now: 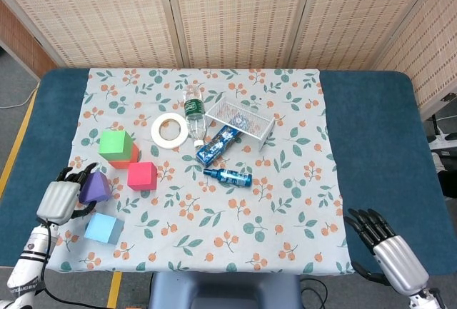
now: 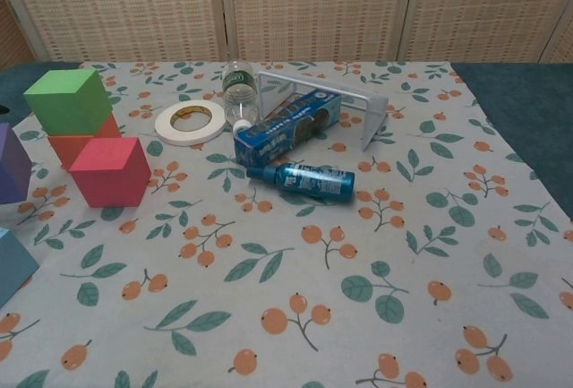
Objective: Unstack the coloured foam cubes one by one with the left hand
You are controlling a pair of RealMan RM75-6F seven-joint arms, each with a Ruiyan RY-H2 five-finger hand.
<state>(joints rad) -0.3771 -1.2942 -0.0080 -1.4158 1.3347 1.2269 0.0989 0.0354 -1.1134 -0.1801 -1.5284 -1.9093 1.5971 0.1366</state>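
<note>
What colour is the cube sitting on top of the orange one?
Green. The green cube rests on the orange cube; the chest view shows it best.

In my chest view the purple cube [image 2: 12, 169] and blue cube [image 2: 15, 265] are cut by the left edge, and neither hand shows there. The green cube [image 1: 115, 144] hides most of the orange one [image 1: 129, 156] beneath. My right hand [image 1: 386, 250] runs off the bottom edge.

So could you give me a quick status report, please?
Left hand holds purple cube; right hand open, idle. Green cube still stacked. Nothing blocking.
</note>
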